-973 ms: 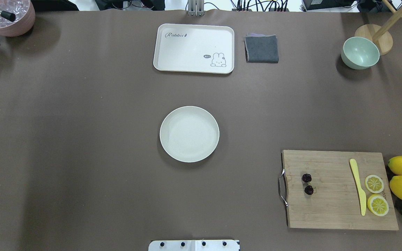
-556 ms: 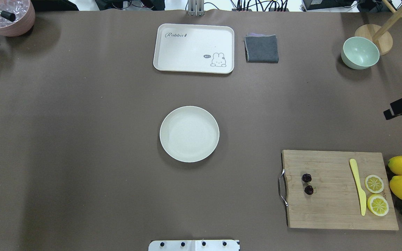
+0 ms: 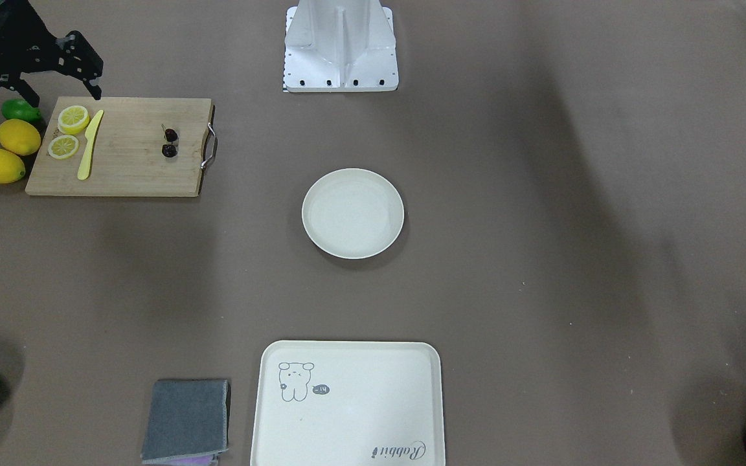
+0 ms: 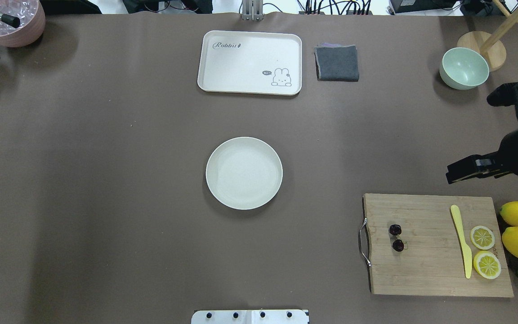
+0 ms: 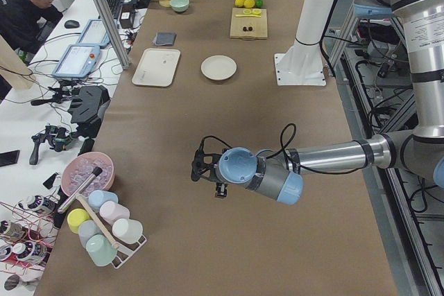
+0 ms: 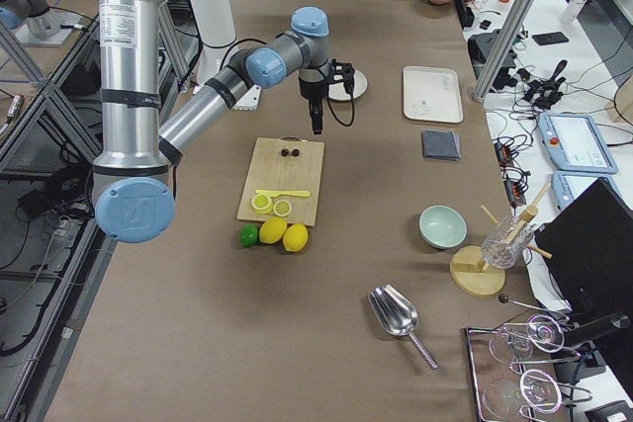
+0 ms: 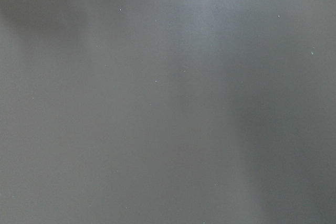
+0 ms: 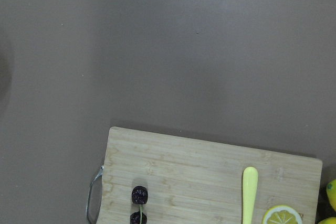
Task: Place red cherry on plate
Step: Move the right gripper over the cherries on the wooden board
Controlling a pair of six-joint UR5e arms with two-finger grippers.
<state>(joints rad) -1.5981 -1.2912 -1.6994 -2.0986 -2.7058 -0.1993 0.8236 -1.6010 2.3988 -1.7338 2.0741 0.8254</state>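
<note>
On the wooden cutting board (image 4: 421, 270), near its handle end, the red cherry (image 4: 396, 237) is lying ungrasped, well apart from the plate (image 4: 243, 173), which is sitting bare at mid-table. The right gripper (image 3: 62, 87) is hovering near the board, fingers spread, holding nothing; the left gripper (image 5: 207, 175) is hanging over bare table, its finger spread impossible to tell. By my judgement, reaching is under way; grasping and carrying are waiting to be done

Even overhead light, soft blurred shadows on table (image 4: 106, 180) — frames sharp, no glare.
</note>
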